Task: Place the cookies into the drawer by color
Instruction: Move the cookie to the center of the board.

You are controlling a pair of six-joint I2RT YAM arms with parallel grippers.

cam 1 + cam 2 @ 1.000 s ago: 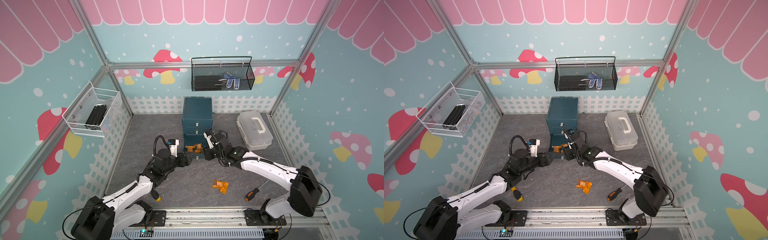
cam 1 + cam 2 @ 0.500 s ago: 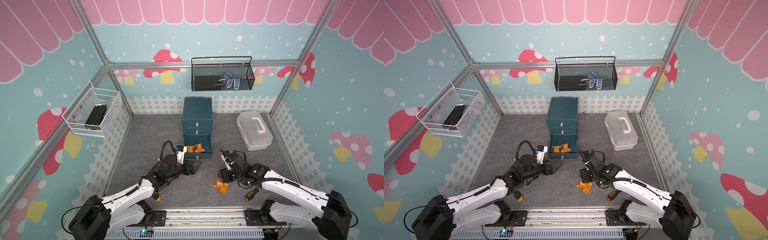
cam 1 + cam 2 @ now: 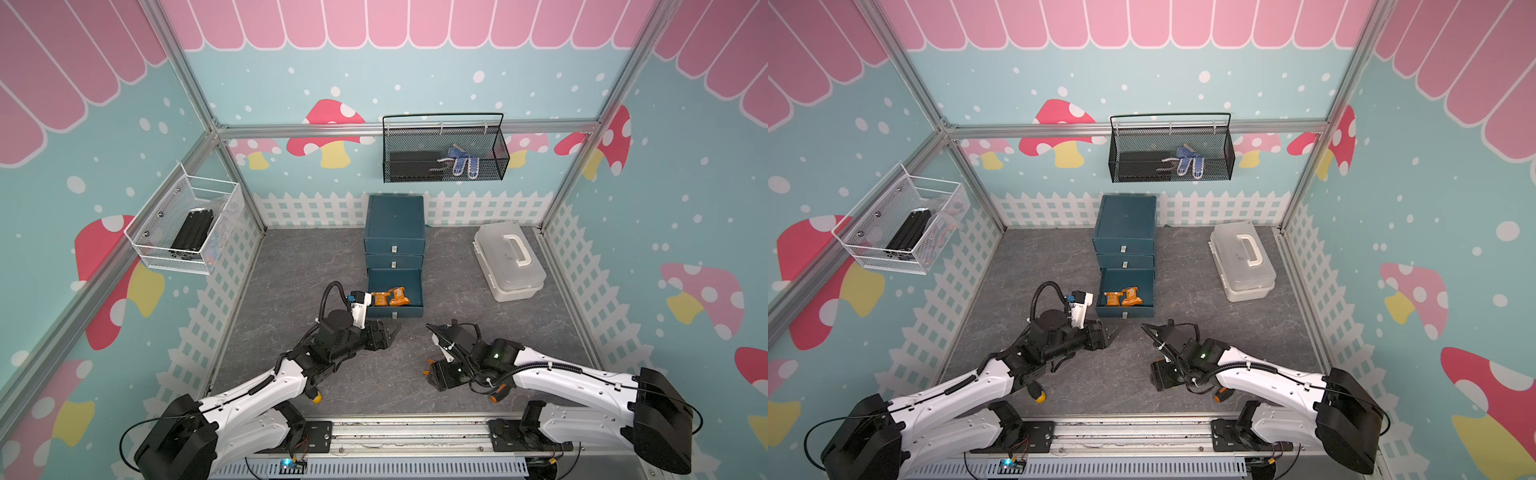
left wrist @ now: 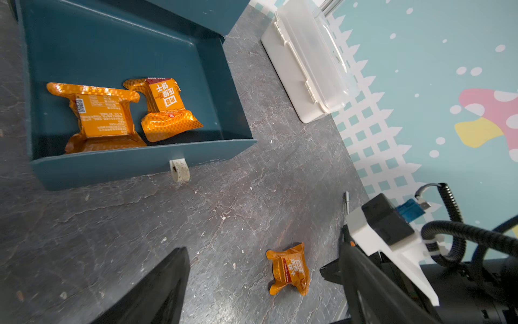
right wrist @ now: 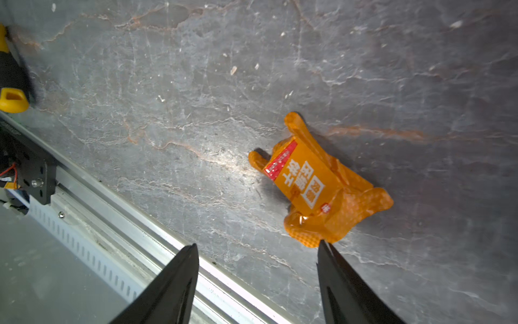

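Spotted orange cookie packet [image 5: 316, 182] loose on near tabletop [image 5: 168, 84], just ahead of right gripper [image 5: 256, 246], jaws apart, empty. Judged light, crinkly, slippery; best pinched across boxy middle, not flared ends. Left gripper [image 3: 390, 334] likewise apart.

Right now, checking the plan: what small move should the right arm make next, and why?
Probably ease the right claw over the orange packet until it sits between the fingers: the claw is open and empty, the packet lies on the floor by one fingertip, and two orange packets lie in the open drawer.
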